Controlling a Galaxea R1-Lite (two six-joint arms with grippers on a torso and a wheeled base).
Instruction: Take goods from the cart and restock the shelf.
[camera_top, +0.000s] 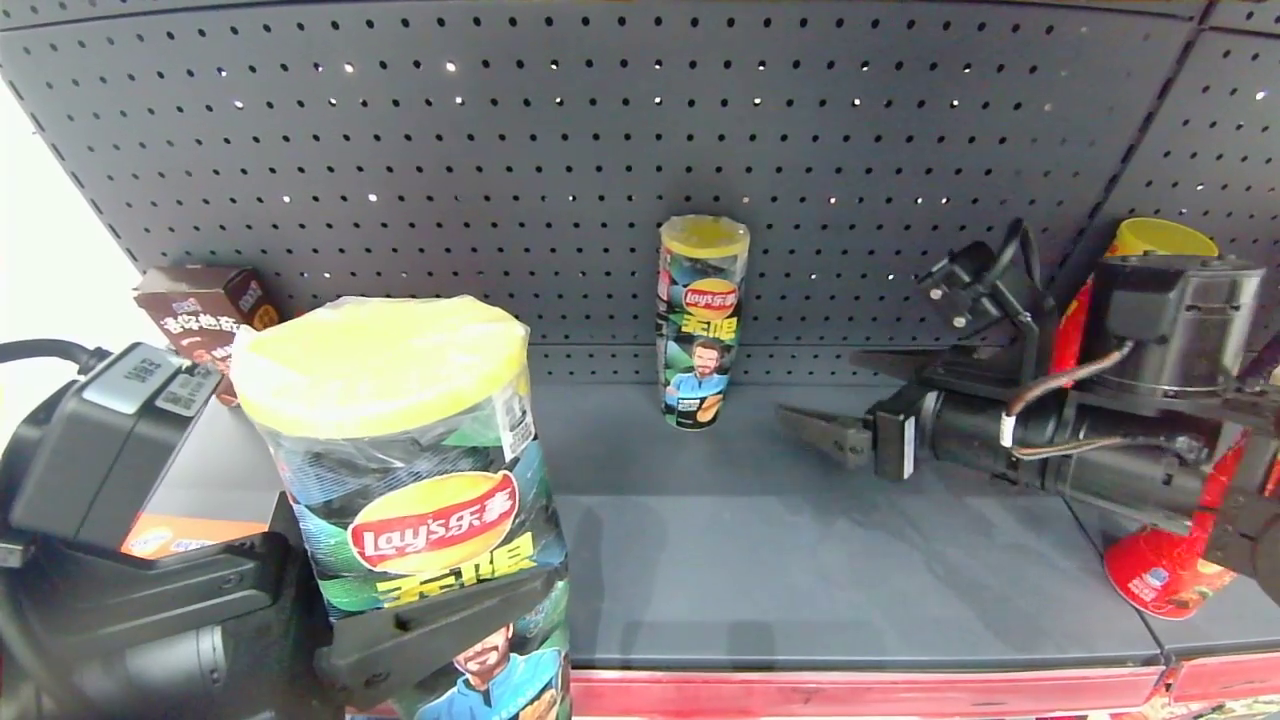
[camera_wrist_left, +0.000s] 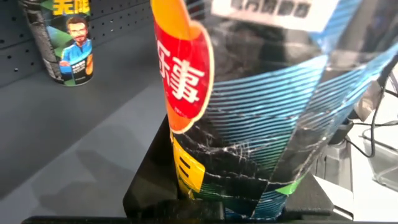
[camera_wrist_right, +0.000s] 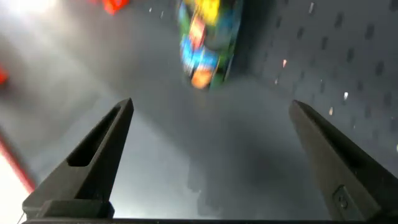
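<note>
At the shelf (camera_top: 800, 560) front, left gripper (camera_top: 430, 630) clamps chip can (camera_top: 400, 420) mid-body, likely light and crushable; right gripper (camera_wrist_right: 210, 106) stands spread wide, empty.

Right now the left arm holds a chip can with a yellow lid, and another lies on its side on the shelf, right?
No. The left gripper holds a yellow-lidded chip can, but the other can stands upright on the shelf, as the head view shows.
</note>
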